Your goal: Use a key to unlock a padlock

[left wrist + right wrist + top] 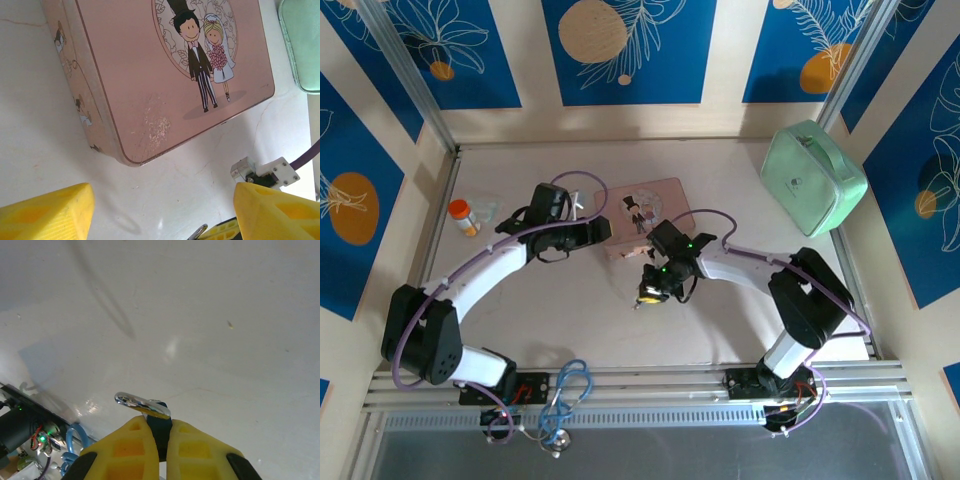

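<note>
Blue looped cord (563, 395) lies on the near rail, between the two arm bases.

Right gripper (159, 421), mid-table and just near of the pink box:
- Yellow fingers are clenched on the padlock (160, 432).
- The dark body is pinched between the pads.
- The silvery shackle (141, 405) sticks out past the fingertips, above the bare white table (570, 300).
- The padlock is held off the surface; whether the shackle is latched, cannot tell.

Left gripper (164, 200), left of the right one:
- Yellow fingers are spread wide with nothing between them.
- It points at the near left corner of the pink box (150, 75), close but apart from it.

Pink box, mid-table:
- It lies flat with a cartoon bride and groom on the lid.
- The lid is shut, so its contents are hidden.

Orange pill bottle (463, 217), far left: orange cap on, contents too small to tell.

Mint-green case (812, 178), far right corner, well apart from the pink box: closed, handle on top, contents hidden.
</note>
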